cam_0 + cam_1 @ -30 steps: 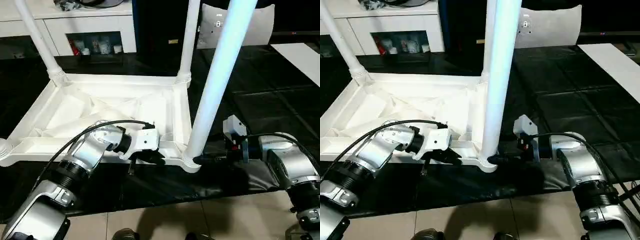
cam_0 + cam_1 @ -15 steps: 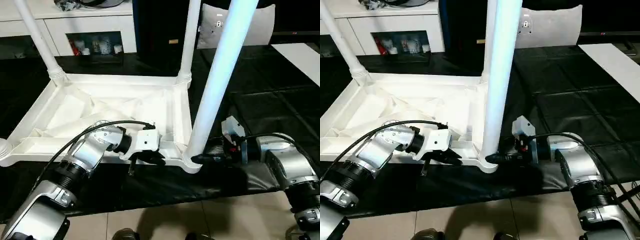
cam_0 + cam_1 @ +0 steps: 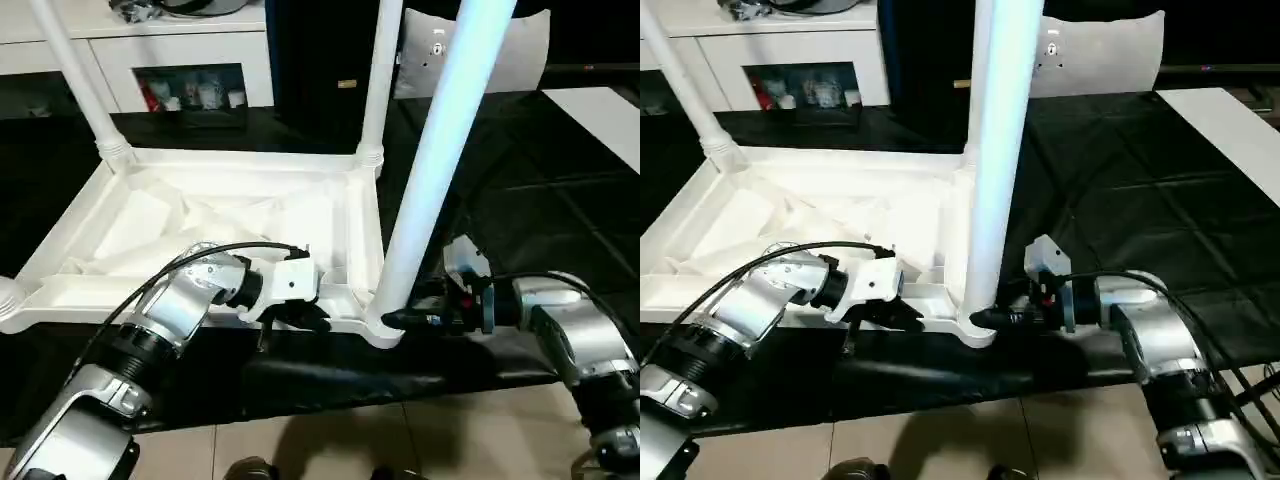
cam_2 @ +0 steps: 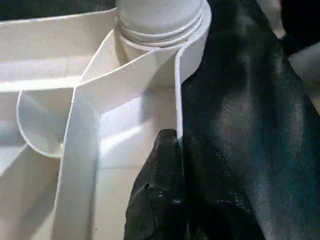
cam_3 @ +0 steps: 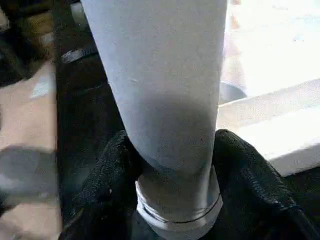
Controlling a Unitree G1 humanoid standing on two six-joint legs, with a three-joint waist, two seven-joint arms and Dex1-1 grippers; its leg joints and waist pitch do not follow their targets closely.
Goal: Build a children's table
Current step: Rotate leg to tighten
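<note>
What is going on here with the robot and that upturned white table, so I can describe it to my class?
The robot is putting together a children's table, which lies upside down on a black mat with legs rising from its corner sockets. Its right gripper is closed around the base of the near leg, right at the socket. Its left gripper is shut on the tabletop's near rim, pinching the thin wall beside that same corner. Two far legs already stand in place.
</note>
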